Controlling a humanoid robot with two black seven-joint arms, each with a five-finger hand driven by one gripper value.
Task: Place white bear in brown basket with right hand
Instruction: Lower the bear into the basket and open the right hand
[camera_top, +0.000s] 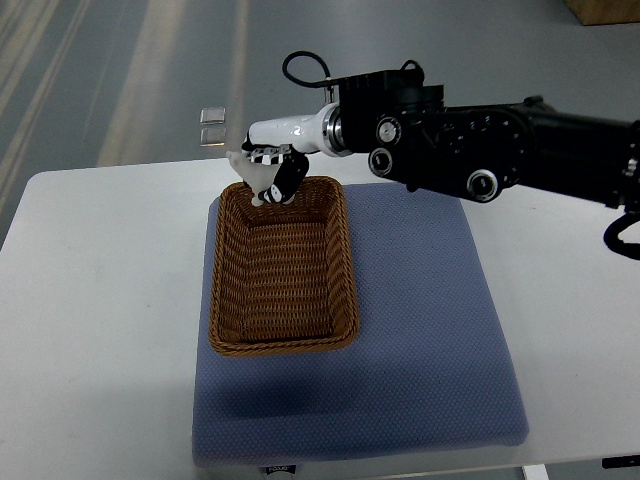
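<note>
A blue, finely dimpled fabric mat (420, 330) lies on the smooth white desk (90, 300). On the mat's left part sits the brown rectangular woven wicker basket (284, 268), its long axis running away from the near edge, its inside bare. Over the basket's far rim, the right robot hand (272, 175), glossy white and black, curls its fingers (286, 182) around the small white bear (256, 177). The bear is mostly hidden; its facing and long axis cannot be told.
</note>
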